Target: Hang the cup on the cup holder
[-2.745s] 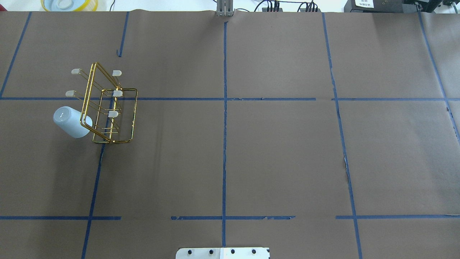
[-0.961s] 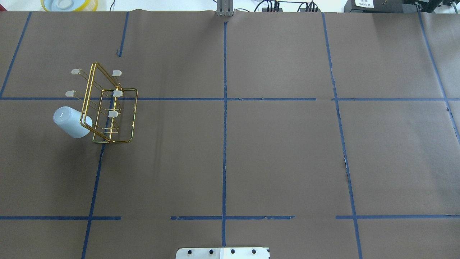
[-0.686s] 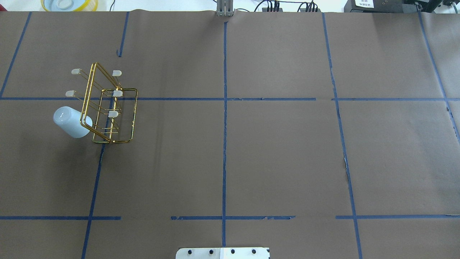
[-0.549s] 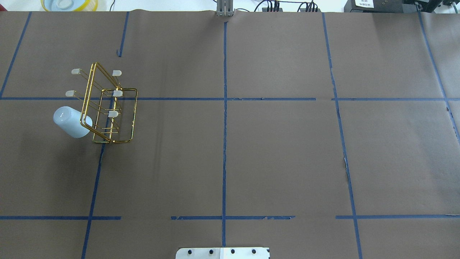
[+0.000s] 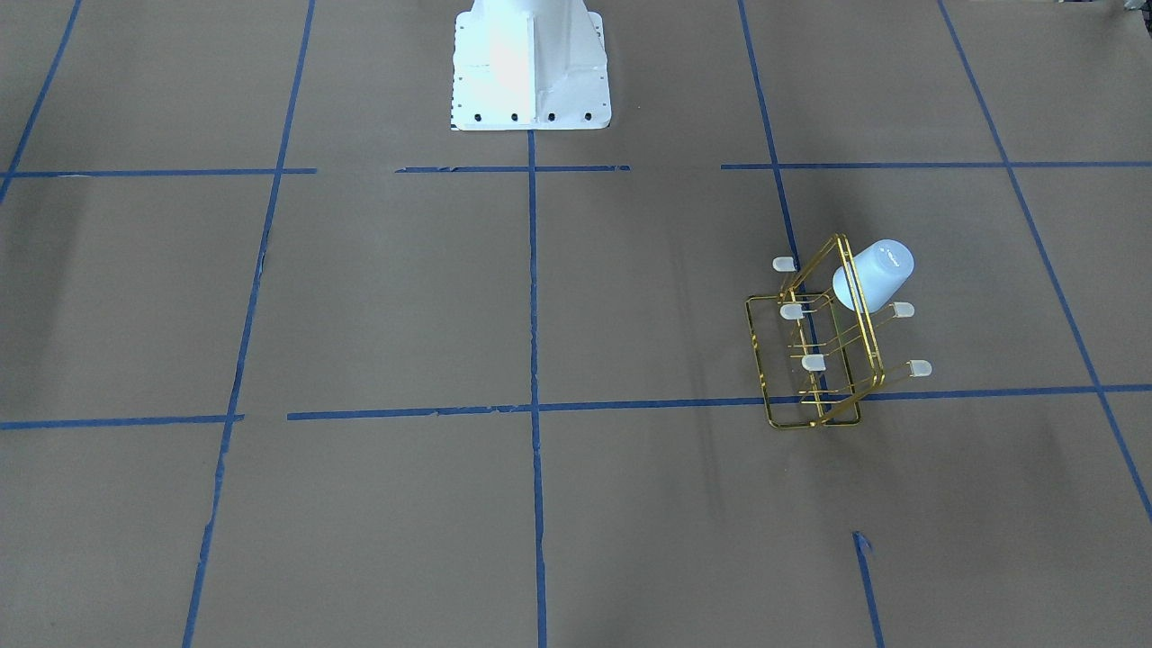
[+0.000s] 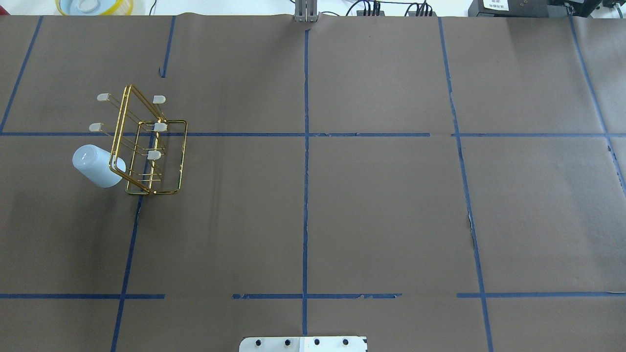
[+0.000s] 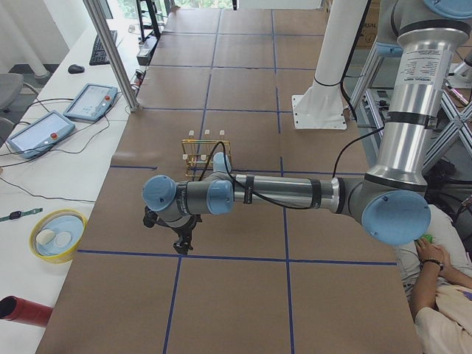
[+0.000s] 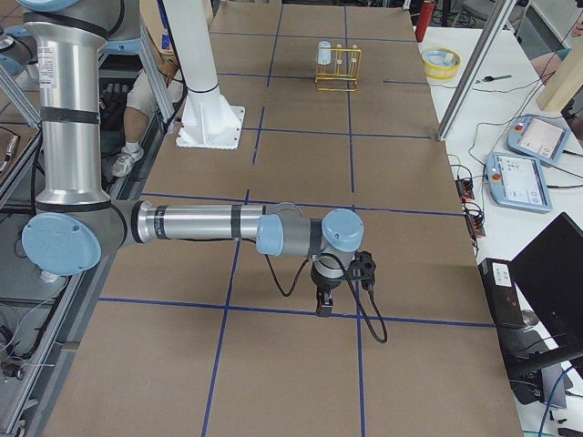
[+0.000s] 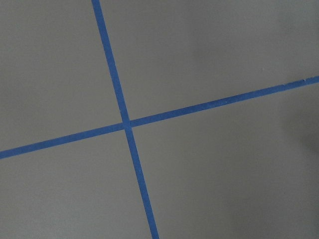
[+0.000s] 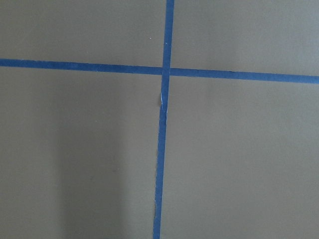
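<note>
The pale blue-white cup (image 6: 98, 166) sits upside down and tilted on a prong of the gold wire cup holder (image 6: 168, 146) at the table's left. Both also show in the front-facing view, the cup (image 5: 873, 273) on the cup holder (image 5: 774, 360). The exterior right view shows the cup (image 8: 324, 53) and the cup holder (image 8: 339, 66) at the far end. My left gripper (image 7: 181, 247) hangs above the paper, away from the rack; I cannot tell if it is open. My right gripper (image 8: 324, 308) hangs far from the rack; I cannot tell its state. Both wrist views show only brown paper and blue tape.
Brown paper with blue tape lines covers the table (image 6: 381, 205). A yellow-rimmed bowl (image 6: 93, 6) sits beyond the far edge. The robot's white base (image 5: 529, 63) stands at the near edge. Control tablets (image 7: 88, 99) lie on the side bench. A person's arm (image 7: 435, 265) shows beside the robot.
</note>
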Available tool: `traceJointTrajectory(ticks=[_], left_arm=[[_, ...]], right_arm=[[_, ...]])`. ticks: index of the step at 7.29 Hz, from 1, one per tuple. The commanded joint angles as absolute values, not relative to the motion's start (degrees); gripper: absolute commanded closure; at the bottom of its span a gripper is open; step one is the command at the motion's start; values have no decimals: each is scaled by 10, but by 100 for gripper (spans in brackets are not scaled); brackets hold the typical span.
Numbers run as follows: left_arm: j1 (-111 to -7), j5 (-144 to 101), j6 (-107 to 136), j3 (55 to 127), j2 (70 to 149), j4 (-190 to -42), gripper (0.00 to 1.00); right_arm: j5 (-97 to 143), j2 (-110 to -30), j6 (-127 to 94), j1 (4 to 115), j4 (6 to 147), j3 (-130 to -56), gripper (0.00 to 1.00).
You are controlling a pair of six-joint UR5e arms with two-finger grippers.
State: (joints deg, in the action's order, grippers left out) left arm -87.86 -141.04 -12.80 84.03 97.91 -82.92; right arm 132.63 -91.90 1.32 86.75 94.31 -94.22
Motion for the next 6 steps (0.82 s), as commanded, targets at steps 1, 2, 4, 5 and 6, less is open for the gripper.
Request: traceJointTrajectory(ticks=[1,2,4,5,6], left_arm=[[-913,-1407,-50,879,951,-828,0],[-915,-1387,-51,922,905,-844,0],[-912,-1341,-49,918,911,-858,0],[-910,-1346,-50,852,910,-907,0],[-911,-1362,-51,866,890,-969,0]], right_arm=[[1326,-918,13,867,943,-942,0],[1326,-919,13,867,943,-942,0],[1326,-918,13,867,943,-942,0],[1325,-918,13,867,943,-942,0],[1326,-919,13,867,943,-942,0]])
